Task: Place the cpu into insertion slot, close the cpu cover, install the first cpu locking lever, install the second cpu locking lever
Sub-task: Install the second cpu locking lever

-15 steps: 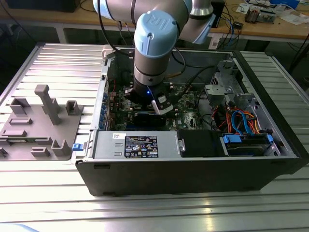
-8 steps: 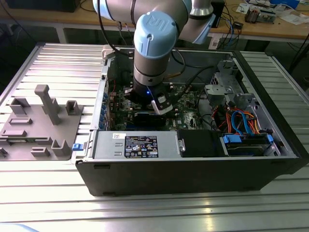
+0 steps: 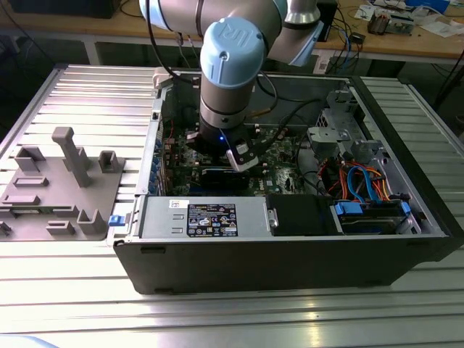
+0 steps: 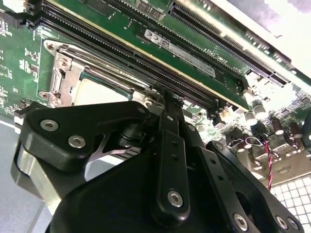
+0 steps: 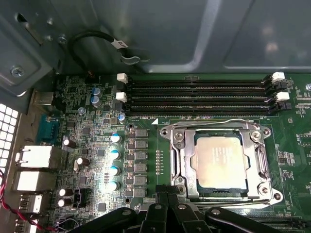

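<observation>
The cpu [image 5: 217,160], a silver square, lies flat in the insertion slot [image 5: 214,192] on the green motherboard. The cpu cover [image 5: 182,156], a silvery frame, lies down around it, with the chip showing through its window. A thin wire locking lever [image 5: 214,121] runs along the socket edge beside the memory slots. My gripper [image 5: 167,194] is shut, its black tips just off the opposite socket edge; I cannot tell if they touch a lever. The second wrist view shows the gripper [image 4: 163,97] beside the cpu [image 4: 99,90] and cover [image 4: 63,73]. The gripper [image 3: 239,156] reaches down into the open case.
Long black memory slots [image 5: 194,94] run beyond the socket. Capacitors [image 5: 114,155] and rear ports [image 5: 34,158] stand to one side, and a black cable [image 5: 92,36] loops near the case wall [image 5: 204,34]. A power supply [image 3: 210,217] and drive cables [image 3: 362,181] show inside the case, and a grey fixture plate [image 3: 61,181] outside.
</observation>
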`<state>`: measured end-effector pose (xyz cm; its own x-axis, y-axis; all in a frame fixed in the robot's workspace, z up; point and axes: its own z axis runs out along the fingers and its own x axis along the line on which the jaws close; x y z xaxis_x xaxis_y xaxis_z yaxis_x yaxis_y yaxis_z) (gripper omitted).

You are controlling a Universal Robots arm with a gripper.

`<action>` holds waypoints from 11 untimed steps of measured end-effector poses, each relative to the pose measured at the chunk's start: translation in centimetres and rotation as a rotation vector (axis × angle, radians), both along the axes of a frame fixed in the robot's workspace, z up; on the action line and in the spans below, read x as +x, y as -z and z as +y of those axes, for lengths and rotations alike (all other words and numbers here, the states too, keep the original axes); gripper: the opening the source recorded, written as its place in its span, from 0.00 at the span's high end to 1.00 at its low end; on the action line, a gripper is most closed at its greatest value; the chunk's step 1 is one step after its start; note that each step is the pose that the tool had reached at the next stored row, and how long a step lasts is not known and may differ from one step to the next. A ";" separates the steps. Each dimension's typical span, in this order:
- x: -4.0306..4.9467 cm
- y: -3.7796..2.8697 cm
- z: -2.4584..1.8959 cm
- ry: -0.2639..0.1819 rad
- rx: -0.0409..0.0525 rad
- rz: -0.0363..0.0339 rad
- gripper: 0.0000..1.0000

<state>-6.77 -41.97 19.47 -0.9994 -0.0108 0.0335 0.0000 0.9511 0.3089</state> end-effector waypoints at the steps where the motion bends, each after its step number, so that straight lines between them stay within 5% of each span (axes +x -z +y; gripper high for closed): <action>1: 0.00 0.00 0.01 0.000 0.0002 -0.0001 0.89; 4: -0.03 -0.10 0.02 0.000 0.0003 -0.0002 0.89; 11: -0.05 -1.88 0.02 0.000 0.0003 -0.0001 0.89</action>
<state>-6.83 -41.95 21.35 -0.9994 -0.0108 0.0334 0.0000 0.9510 0.3091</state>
